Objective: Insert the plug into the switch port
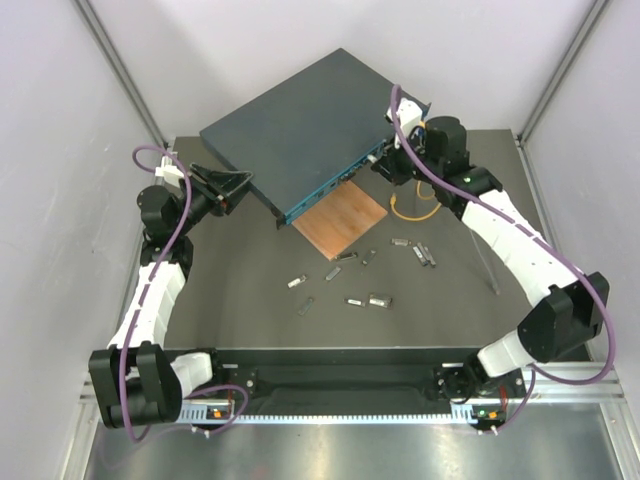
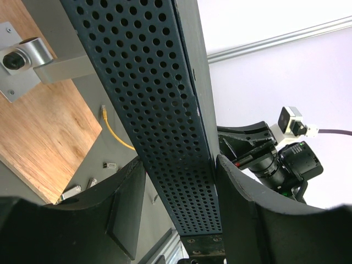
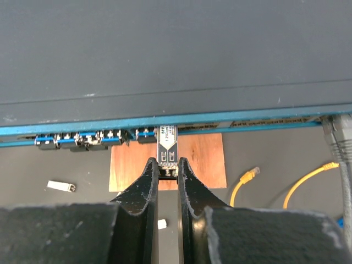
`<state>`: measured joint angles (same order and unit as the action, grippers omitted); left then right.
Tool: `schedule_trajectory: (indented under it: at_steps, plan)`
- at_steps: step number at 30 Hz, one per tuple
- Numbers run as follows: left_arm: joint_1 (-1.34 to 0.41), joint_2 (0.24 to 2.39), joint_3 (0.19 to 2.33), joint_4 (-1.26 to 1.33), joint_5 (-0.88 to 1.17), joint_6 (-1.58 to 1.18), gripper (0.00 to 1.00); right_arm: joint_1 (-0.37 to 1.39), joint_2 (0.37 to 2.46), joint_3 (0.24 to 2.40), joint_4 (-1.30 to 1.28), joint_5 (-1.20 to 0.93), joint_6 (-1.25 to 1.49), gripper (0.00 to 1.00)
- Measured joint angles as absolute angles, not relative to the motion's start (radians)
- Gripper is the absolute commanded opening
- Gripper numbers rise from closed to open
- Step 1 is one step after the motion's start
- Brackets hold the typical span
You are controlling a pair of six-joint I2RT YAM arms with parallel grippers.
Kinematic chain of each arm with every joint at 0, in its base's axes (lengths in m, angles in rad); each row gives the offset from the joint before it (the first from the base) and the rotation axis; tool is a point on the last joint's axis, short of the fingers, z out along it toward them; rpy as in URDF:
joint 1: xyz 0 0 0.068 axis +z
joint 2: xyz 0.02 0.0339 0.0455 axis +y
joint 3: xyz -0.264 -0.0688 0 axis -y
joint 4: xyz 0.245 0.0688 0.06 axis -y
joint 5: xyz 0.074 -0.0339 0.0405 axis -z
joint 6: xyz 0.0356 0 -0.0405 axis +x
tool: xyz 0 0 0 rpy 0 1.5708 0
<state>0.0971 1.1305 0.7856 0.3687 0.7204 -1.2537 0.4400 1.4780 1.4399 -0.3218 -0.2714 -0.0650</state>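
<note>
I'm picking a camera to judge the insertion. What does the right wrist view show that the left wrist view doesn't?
Only the right wrist view: the plug, pinched in the right gripper, its front end at the teal port row of the switch.
Only the left wrist view: the perforated side wall held in the left gripper, with the right arm beyond.
Both: the switch, the wooden square, a yellow cable and loose plugs.

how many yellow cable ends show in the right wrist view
2. One yellow cable end lies just right of the wooden square; the other lies further right, beside the grey cable. Others may be hidden under the switch.
</note>
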Motion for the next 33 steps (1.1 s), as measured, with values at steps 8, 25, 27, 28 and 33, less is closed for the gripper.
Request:
schedule_trajectory:
  at_steps: [8,25,27,28,33]
  plan:
    - [0.097,1.131,0.786,0.367,0.719,-1.253,0.05,0.437,1.514,1.456,-0.279,-0.300,-0.059,0.07]
    - [0.097,1.135,0.802,0.343,0.730,-1.237,0.06,0.419,1.444,1.459,-0.361,-0.339,-0.145,0.57]
    - [0.097,1.135,0.802,0.342,0.731,-1.236,0.06,0.409,1.424,1.459,-0.385,-0.344,-0.156,0.56]
    - [0.097,1.135,0.802,0.342,0.732,-1.236,0.06,0.403,1.415,1.459,-0.400,-0.347,-0.161,0.53]
    - [0.097,1.135,0.803,0.340,0.732,-1.235,0.06,0.383,1.436,1.515,-0.512,-0.345,-0.177,0.38]
